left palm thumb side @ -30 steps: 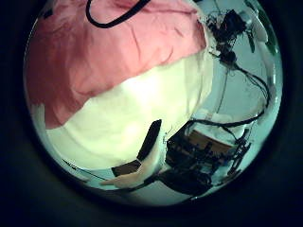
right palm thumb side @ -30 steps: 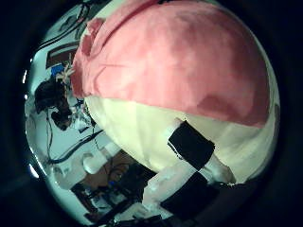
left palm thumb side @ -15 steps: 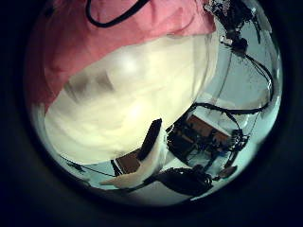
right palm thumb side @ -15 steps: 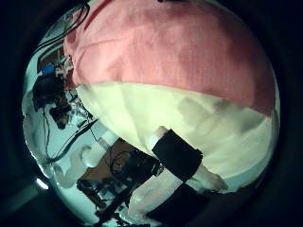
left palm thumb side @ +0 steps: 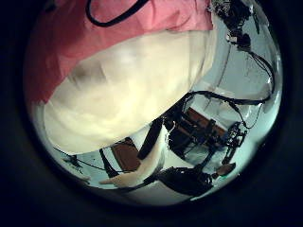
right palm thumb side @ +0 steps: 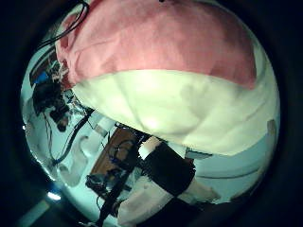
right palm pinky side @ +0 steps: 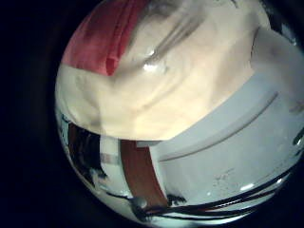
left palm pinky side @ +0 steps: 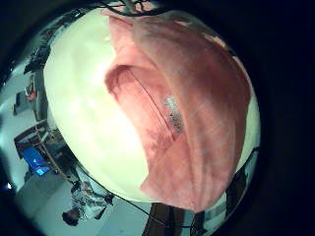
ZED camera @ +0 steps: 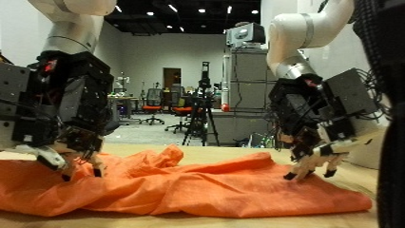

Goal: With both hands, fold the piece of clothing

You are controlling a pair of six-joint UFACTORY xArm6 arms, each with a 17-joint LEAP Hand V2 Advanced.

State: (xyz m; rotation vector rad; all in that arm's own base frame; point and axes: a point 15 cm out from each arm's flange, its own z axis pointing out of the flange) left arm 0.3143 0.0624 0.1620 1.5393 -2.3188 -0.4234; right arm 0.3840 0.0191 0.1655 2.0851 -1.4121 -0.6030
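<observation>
Orange cloth, the piece of clothing (ZED camera: 178,185), lies rumpled across the near part of the table (ZED camera: 361,190) in my outside view, spread in soft ridges from under one arm to under the other. Behind it, on my left arm's side, the left hand (ZED camera: 57,142) hangs just over the garment's edge, its fingers (ZED camera: 79,161) pointing down with their tips at or just above the fabric; I cannot tell whether they touch it, and I see nothing pinched between them, so I read that hand as relaxed and holding nothing. Across from it the right hand (ZED camera: 317,147) reaches down to the other end of the cloth, its fingertips (ZED camera: 301,171) resting on the fabric, gripping nothing. From the left palm's little finger side the garment (left palm pinky side: 182,108) fills much of the view, lying on the pale tabletop (left palm pinky side: 84,98) with its collar opening and a small sewn label turned up. The left thumb side shows only a band of the cloth (left palm thumb side: 104,38) at the edge, bare table (left palm thumb side: 123,95) below the palm. On the right thumb side the fabric (right palm thumb side: 161,43) covers the far half of the table (right palm thumb side: 180,109), while the right little finger side catches just a corner of the cloth (right palm pinky side: 106,38).
</observation>
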